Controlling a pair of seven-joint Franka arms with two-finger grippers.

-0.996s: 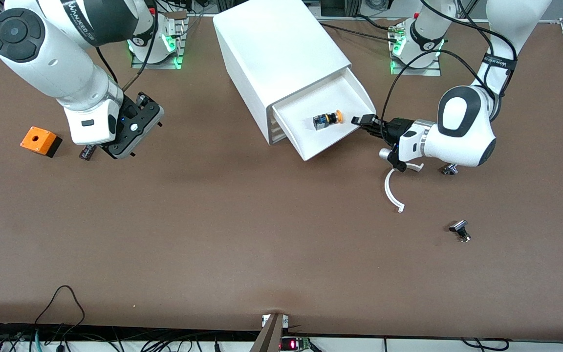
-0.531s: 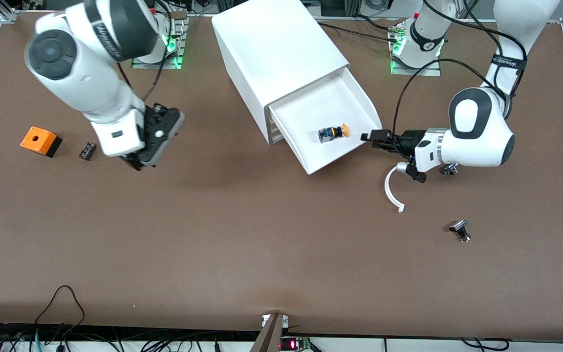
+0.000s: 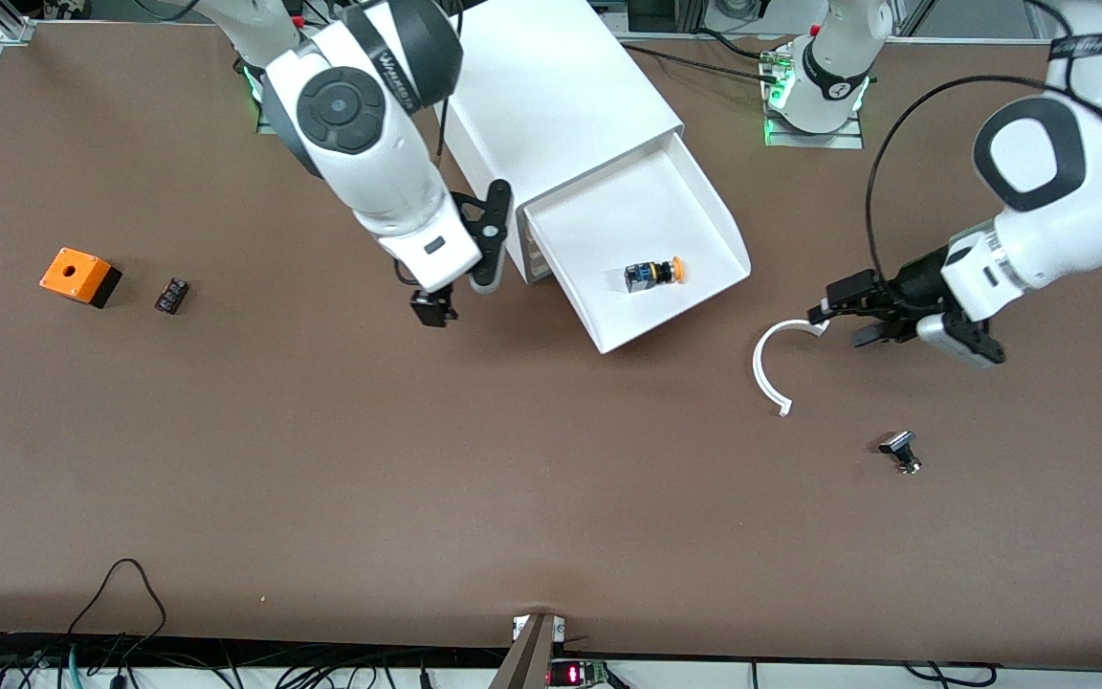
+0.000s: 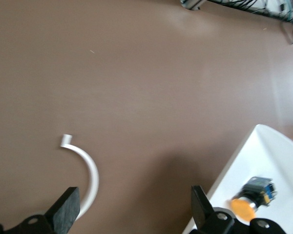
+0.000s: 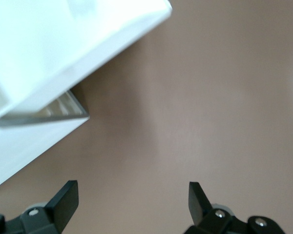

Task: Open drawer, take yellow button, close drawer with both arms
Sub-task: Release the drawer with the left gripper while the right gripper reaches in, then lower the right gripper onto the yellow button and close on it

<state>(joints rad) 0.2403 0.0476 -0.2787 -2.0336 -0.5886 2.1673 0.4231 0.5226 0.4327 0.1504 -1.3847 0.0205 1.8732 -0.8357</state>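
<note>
The white cabinet point(image 3: 551, 105) has its top drawer point(image 3: 694, 206) pulled out. The button point(image 3: 654, 274) lies on its side in the tray, orange cap toward the left arm's end. My left gripper point(image 3: 843, 318) hangs open over one end of a white curved strip point(image 3: 763, 368), apart from the drawer. In the left wrist view the left gripper point(image 4: 132, 207) holds nothing, with the strip point(image 4: 90, 175), the button point(image 4: 251, 197) and the drawer's rim point(image 4: 244, 151) in sight. My right gripper point(image 3: 434, 308) is open over bare table beside the cabinet's front point(image 5: 63, 48); the right gripper point(image 5: 132, 195) holds nothing.
An orange box with a hole point(image 3: 79, 276) and a small black-red part point(image 3: 171, 295) lie toward the right arm's end. A small black metal part point(image 3: 900, 450) lies nearer the front camera than the curved strip. Cables run along the table's front edge.
The left gripper opened, let go of the drawer's rim and drew back toward the left arm's end. The right arm swung from beside the orange box over to the cabinet's front.
</note>
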